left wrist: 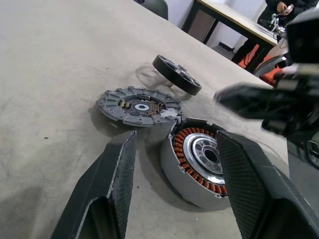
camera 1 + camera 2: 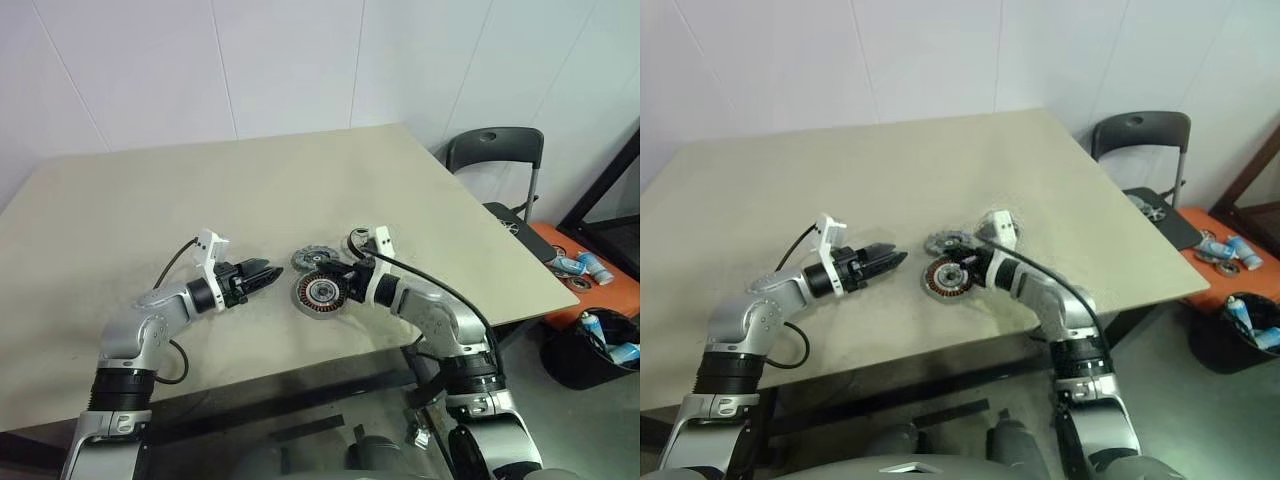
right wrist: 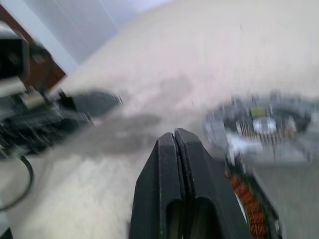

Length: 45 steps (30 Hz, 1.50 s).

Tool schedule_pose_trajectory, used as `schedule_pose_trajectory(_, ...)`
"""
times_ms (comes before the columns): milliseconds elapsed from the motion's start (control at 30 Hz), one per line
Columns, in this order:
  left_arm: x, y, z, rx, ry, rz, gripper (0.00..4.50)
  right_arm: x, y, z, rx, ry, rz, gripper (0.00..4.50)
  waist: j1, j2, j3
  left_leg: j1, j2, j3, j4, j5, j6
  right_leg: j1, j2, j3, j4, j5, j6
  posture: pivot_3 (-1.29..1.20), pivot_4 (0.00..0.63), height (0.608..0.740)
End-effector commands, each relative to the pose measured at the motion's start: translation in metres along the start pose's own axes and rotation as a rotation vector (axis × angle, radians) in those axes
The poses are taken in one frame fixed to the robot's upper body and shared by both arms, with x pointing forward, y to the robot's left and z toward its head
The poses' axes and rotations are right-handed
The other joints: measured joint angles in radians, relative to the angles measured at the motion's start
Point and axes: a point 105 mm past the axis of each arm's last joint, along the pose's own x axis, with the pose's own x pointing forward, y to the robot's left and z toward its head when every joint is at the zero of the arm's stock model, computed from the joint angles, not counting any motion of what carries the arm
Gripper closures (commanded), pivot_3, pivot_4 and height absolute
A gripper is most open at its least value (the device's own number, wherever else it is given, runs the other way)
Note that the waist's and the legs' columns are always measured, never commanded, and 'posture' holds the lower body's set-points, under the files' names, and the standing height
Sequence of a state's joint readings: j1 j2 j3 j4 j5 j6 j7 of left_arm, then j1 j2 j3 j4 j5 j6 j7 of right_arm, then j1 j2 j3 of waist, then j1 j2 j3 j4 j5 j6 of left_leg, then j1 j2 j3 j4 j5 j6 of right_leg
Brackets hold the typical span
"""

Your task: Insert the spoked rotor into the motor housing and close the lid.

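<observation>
**Silver arms, black fingers**

Both arms wear rounded silver-grey shells with black ribbed joints at elbow and wrist. A white camera block sits atop each wrist, fed by a looping black cable. The left gripper (image 2: 262, 273) and right gripper (image 3: 175, 142) carry black, tapering fingers with finely textured inner pads.

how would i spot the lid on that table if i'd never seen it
On the beige table, look between the two grippers: three round parts cluster there. The lid lies flat beside the coppery-wound motor housing; unlike the tilted, dark-rimmed spoked rotor, it is a dull grey disc with a notched edge.
</observation>
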State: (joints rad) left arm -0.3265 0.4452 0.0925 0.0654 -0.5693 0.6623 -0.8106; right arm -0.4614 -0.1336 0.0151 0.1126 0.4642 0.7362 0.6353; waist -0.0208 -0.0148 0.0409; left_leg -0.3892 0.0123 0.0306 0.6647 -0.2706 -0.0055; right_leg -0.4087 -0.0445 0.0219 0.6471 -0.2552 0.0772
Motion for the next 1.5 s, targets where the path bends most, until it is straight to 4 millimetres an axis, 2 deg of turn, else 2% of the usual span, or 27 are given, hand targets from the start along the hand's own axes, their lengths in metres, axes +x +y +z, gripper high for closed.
schedule_pose_trajectory(33, 0.002, -0.003, 0.013, 0.045, -0.03, -0.015, 1.8, 0.004, 0.001, -0.003, -0.088, 0.03, -0.022, 4.46, 0.0, 0.0, 0.0, 0.0, 0.0, 0.0, 0.0, 0.0, 0.0, 0.0, 0.0, 0.0, 0.0, 0.0, 0.0, 0.0, 0.0, 0.74)
schedule_pose_trajectory(100, 0.002, -0.004, 0.013, 0.045, -0.031, -0.014, 1.8, 0.005, -0.005, -0.015, -0.188, 0.098, -0.066, 4.46, 0.0, 0.0, 0.0, 0.0, 0.0, 0.0, 0.0, 0.0, 0.0, 0.0, 0.0, 0.0, 0.0, -0.001, -0.002, 0.0, 0.0, 0.74)
schedule_pose_trajectory(200, 0.002, -0.004, 0.013, 0.045, -0.031, -0.012, 1.8, 0.005, -0.008, -0.026, -0.23, 0.146, -0.077, 4.46, 0.0, 0.0, 0.0, 0.0, 0.0, 0.0, 0.0, 0.0, 0.0, 0.0, 0.0, 0.0, 0.0, -0.002, -0.003, 0.0, 0.0, 0.74)
schedule_pose_trajectory(300, 0.001, -0.004, 0.013, 0.046, -0.031, -0.01, 1.8, 0.005, -0.006, -0.027, -0.225, 0.144, -0.066, 4.46, 0.0, 0.0, 0.0, 0.0, 0.0, 0.0, 0.0, 0.0, 0.0, 0.0, 0.0, 0.0, 0.0, -0.002, -0.003, 0.0, 0.0, 0.74)
schedule_pose_trajectory(367, 0.001, -0.004, 0.013, 0.046, -0.032, -0.01, 1.8, 0.003, -0.001, -0.01, -0.157, 0.067, -0.04, 4.46, -0.001, 0.0, 0.0, 0.0, 0.0, 0.0, 0.0, 0.0, 0.0, 0.0, 0.0, 0.0, 0.0, -0.002, -0.003, 0.0, 0.0, 0.74)
schedule_pose_trajectory(433, 0.0, -0.004, 0.013, 0.044, -0.035, -0.014, 1.8, -0.001, 0.001, 0.008, -0.167, 0.005, -0.034, 4.46, 0.0, 0.0, 0.0, 0.0, 0.0, 0.0, 0.0, 0.0, 0.0, 0.0, 0.0, 0.0, 0.0, -0.001, -0.002, 0.0, 0.0, 0.74)
schedule_pose_trajectory(567, -0.001, -0.01, 0.016, 0.044, -0.042, -0.04, 1.8, -0.016, -0.005, 0.044, -0.357, -0.043, -0.099, 4.46, 0.002, 0.0, 0.0, -0.001, 0.0, 0.0, 0.0, 0.0, 0.0, 0.0, 0.0, 0.0, 0.0, -0.001, -0.001, 0.0, 0.0, 0.74)
schedule_pose_trajectory(633, -0.001, -0.014, 0.019, 0.053, -0.047, -0.057, 1.8, -0.03, -0.017, 0.063, -0.485, -0.046, -0.175, 4.46, 0.003, 0.0, 0.0, -0.001, -0.001, 0.0, 0.0, 0.0, 0.0, 0.0, 0.0, 0.0, -0.001, -0.001, -0.002, 0.0, 0.0, 0.74)
schedule_pose_trajectory(733, 0.002, -0.025, 0.023, 0.069, -0.054, -0.102, 1.8, -0.053, -0.038, 0.073, -0.7, 0.021, -0.237, 3.88, 0.006, 0.0, 0.0, -0.001, -0.001, 0.0, 0.0, 0.0, 0.0, 0.0, -0.001, 0.0, -0.002, -0.002, -0.003, 0.0, 0.0, 0.74)
schedule_pose_trajectory(833, 0.004, -0.041, 0.018, 0.131, -0.006, -0.177, 1.8, -0.064, -0.058, 0.078, -0.789, 0.079, -0.289, 2.86, 0.0, 0.0, 0.001, -0.001, -0.001, 0.0, -0.001, 0.0, 0.001, 0.0, 0.0, 0.0, -0.003, -0.002, -0.003, 0.0, 0.0, 0.74)
schedule_pose_trajectory(900, 0.005, -0.044, 0.016, 0.166, 0.016, -0.193, 1.8, -0.062, -0.069, 0.074, -0.848, 0.154, -0.303, 2.18, -0.008, 0.001, 0.001, 0.0, -0.001, 0.002, -0.001, 0.0, 0.001, 0.0, 0.001, 0.001, -0.003, -0.002, -0.003, 0.0, 0.0, 0.74)
schedule_pose_trajectory(967, 0.009, -0.039, 0.019, 0.166, 0.009, -0.184, 1.8, -0.051, -0.07, 0.072, -0.884, 0.225, -0.241, 1.51, -0.021, 0.001, 0.002, 0.0, -0.001, 0.002, -0.001, 0.0, 0.001, 0.0, 0.001, 0.001, -0.002, -0.002, -0.003, 0.0, 0.0, 0.74)
schedule_pose_trajectory(1167, 0.018, -0.039, 0.017, 0.17, 0.007, -0.19, 1.8, -0.022, -0.079, 0.074, -0.981, 0.337, -0.156, 1.51, -0.026, 0.002, 0.002, 0.001, -0.001, 0.002, 0.0, 0.0, 0.001, 0.0, 0.002, 0.002, -0.001, 0.0, 0.0, 0.0, 0.0, 0.74)
schedule_pose_trajectory(1267, 0.017, -0.041, 0.012, 0.168, 0.006, -0.184, 1.8, -0.008, -0.068, 0.061, -0.99, 0.408, -0.021, 1.51, -0.023, 0.001, 0.002, 0.0, -0.001, 0.002, -0.001, 0.0, 0.001, 0.0, 0.002, 0.002, -0.001, 0.0, 0.001, 0.0, 0.0, 0.74)
schedule_pose_trajectory(1367, 0.013, -0.041, 0.007, 0.156, 0.0, -0.163, 1.8, -0.001, -0.063, 0.042, -0.928, 0.487, 0.07, 1.51, -0.024, 0.001, 0.002, 0.0, -0.001, 0.001, -0.001, -0.001, 0.002, 0.0, 0.001, 0.002, -0.001, 0.0, 0.001, 0.0, 0.0, 0.74)
schedule_pose_trajectory(1500, 0.007, -0.042, 0.003, 0.145, -0.005, -0.146, 1.8, 0.005, -0.056, 0.034, -0.863, 0.47, 0.127, 1.51, -0.022, 0.002, 0.002, 0.0, -0.001, 0.001, -0.001, -0.001, 0.001, 0.0, -0.001, 0.002, -0.001, 0.001, 0.001, 0.0, 0.0, 0.74)
